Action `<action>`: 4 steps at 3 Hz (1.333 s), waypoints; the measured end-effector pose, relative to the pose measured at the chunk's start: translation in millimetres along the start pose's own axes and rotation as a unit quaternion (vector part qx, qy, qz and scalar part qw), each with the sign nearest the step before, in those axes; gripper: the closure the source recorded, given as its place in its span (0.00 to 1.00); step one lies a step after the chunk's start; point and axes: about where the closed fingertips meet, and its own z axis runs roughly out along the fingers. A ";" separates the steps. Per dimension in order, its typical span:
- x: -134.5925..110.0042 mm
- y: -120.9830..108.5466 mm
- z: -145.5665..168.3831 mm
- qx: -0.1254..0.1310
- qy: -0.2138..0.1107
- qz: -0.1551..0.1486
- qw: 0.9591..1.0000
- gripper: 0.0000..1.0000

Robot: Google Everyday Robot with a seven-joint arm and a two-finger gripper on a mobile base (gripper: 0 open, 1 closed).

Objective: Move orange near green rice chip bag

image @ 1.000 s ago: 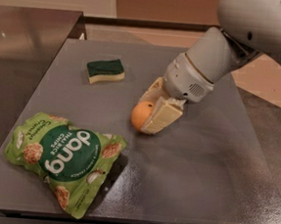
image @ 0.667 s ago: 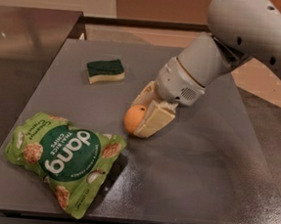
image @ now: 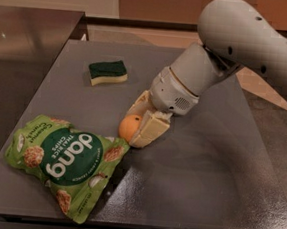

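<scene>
The orange [image: 128, 128] is a small round fruit beside my gripper's cream fingers, right at the table surface. My gripper [image: 136, 126] is opening, coming down from the upper right on the big grey arm. The green rice chip bag [image: 66, 162] lies flat at the front left, with its "dang" circle upside down. The orange sits just off the bag's upper right corner, almost touching it.
A dark green and yellow sponge [image: 107, 72] lies at the back left of the grey table [image: 203, 182]. A second darker counter [image: 23, 51] adjoins on the left. The table's front edge runs just below the bag.
My gripper has moved the orange to the left and toward the front, closing the gap to the chip bag. The bag and the sponge have not moved.
</scene>
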 end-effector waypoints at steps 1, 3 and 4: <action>-1.5 0.4 -0.4 0.001 0.001 -0.001 1.000 0.36; -4.2 1.6 0.1 0.002 0.002 -0.004 1.000 0.00; -4.3 1.6 0.1 0.002 0.002 -0.004 1.000 0.00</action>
